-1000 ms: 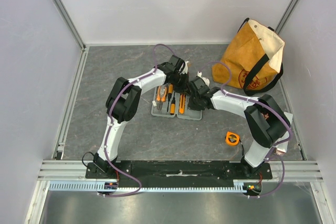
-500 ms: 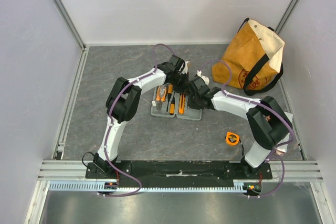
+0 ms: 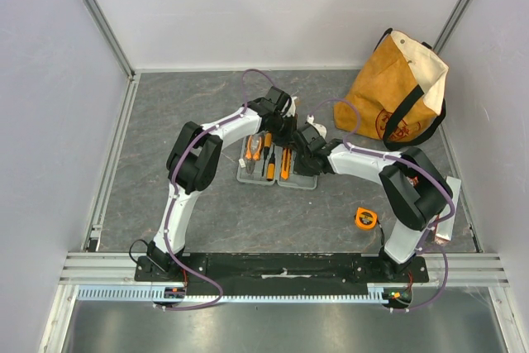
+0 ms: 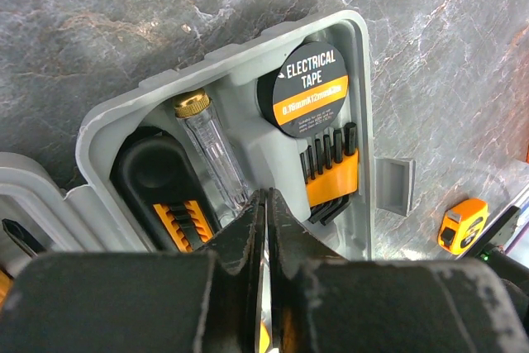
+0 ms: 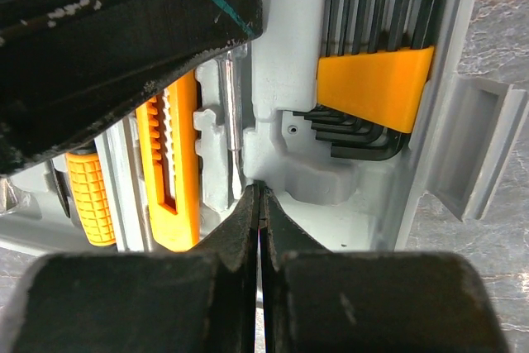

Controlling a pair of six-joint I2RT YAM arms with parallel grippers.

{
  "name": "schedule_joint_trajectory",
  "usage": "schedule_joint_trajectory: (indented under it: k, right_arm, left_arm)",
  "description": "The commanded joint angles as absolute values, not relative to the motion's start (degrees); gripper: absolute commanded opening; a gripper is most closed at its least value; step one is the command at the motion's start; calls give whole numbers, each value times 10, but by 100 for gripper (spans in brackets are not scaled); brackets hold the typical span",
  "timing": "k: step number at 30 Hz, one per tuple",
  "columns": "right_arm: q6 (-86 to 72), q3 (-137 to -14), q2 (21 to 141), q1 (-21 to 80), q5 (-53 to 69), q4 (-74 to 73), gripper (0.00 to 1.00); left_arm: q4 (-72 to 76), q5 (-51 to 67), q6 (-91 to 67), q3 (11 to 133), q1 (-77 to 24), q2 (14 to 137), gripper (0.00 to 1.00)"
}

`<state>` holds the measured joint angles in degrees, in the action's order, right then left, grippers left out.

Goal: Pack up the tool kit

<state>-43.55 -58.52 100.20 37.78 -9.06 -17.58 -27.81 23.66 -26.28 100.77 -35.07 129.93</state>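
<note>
Left end effector [image 4: 266, 197] and right end effector [image 5: 259, 189], both closed, hang tips-down over the open tool kit [image 4: 361, 105].

Probably a robot lab cell, plain white panels [image 3: 273, 6] on three sides, aluminium rails [image 3: 98, 14] in the upper corners, grey marbled tabletop [image 3: 190, 105], black mounting bar [image 3: 281, 266] at frame bottom.

The right arm [image 3: 364, 163] has swung a little to the left, bringing its elbow in closer to the tool case [image 3: 302, 182]. The right gripper [image 5: 259, 194], fingers pressed together, has slid slightly further over the case's right half. The purple cable [image 3: 335, 105] looping above the case has shifted left with it.
</note>
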Motion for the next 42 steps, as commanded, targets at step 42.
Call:
schedule_joint_trajectory:
  k: [42]
  right_arm:
    - [-439, -604, 990, 382, -113, -170, 2]
  left_arm:
    - [-325, 219, -217, 1046, -358, 1296, 15]
